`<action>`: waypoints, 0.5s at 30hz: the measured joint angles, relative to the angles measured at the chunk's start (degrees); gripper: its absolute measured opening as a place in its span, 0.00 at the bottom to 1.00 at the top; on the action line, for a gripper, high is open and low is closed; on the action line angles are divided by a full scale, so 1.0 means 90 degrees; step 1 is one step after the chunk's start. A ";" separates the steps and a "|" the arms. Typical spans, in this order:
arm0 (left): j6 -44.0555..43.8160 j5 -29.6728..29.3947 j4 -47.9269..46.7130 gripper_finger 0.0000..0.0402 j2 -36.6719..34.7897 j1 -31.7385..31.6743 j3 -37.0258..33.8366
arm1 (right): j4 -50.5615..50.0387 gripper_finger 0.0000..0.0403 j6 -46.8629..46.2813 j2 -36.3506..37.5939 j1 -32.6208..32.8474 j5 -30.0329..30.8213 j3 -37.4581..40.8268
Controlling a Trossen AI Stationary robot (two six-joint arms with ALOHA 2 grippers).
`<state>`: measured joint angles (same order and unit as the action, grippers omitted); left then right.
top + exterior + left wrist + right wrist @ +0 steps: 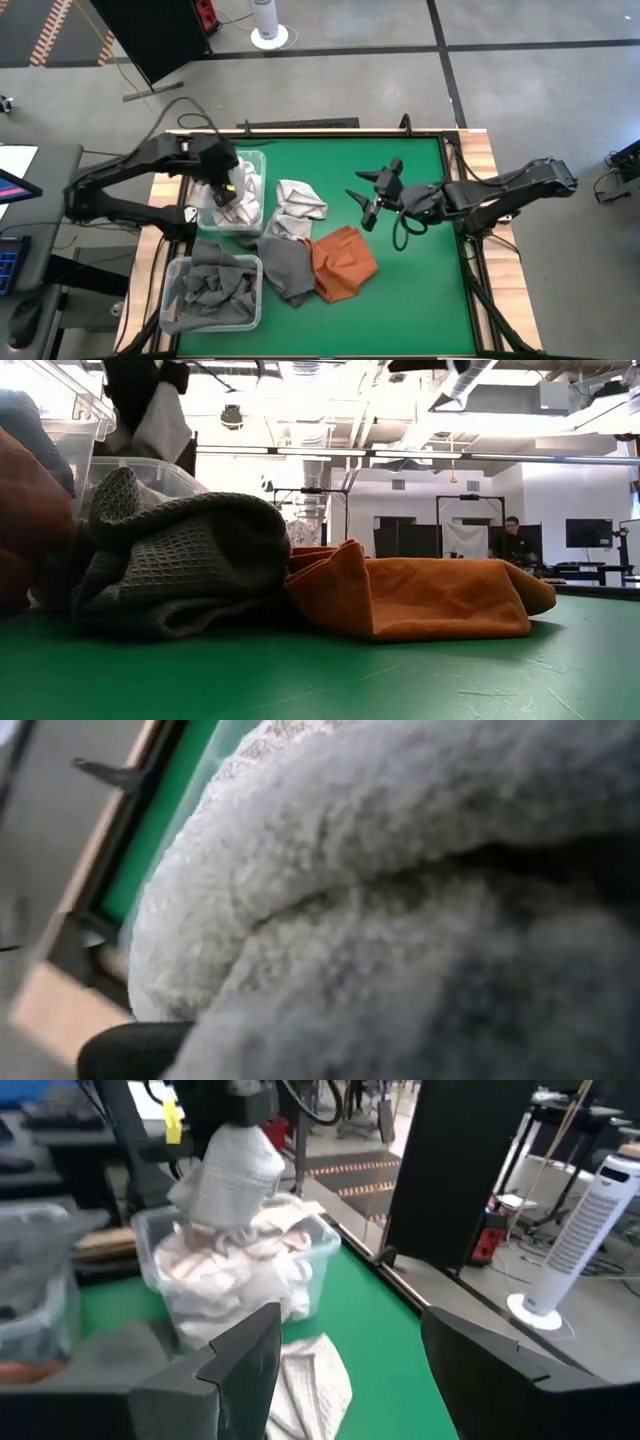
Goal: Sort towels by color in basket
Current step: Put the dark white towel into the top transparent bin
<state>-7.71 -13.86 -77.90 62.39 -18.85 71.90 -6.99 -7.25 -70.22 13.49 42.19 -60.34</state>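
My left gripper (222, 178) hangs over the far clear bin (258, 160) and is shut on a plain white towel (233, 1175). More white cloth (235, 1275) lies in that bin. A white checked towel (298, 205), a grey towel (285, 265) and a rust-orange towel (342, 262) lie crumpled on the green mat; the grey and the orange one touch. Dark grey towels (212, 285) fill the near clear bin (256, 262). My right gripper (372, 197) is open above the mat, to the right of the checked towel, and touches nothing. My left gripper holds the white towel (240, 1140) by a bunched top part, coming from above with the fingers pointing down. The towel hangs below it as a thick wad, its lower end (215, 1220) just above the white cloth in the bin. The cloth (380, 870) hides the fingertips.
The two clear bins stand one behind the other at the table's left edge. Bare green mat (420, 290) lies to the right of the orange towel. A wooden rim (490, 170) borders the table. A person (513, 540) sits far off in the room behind.
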 joint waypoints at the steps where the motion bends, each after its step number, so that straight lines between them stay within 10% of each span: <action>1: 0.0082 -0.0151 -0.0035 0.04 0.0143 0.0000 0.0000 | 0.0004 0.67 -0.0007 -0.0087 -0.0024 0.0001 -0.0002; 15: 0.2068 -0.0122 0.0886 0.04 0.1525 -0.0015 -0.1165 | -0.0350 0.67 -0.0053 -0.0378 0.0411 0.0462 0.0003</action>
<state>10.90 -14.96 -69.92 76.12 -18.98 61.41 -10.15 -7.73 -73.62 17.19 46.35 -60.31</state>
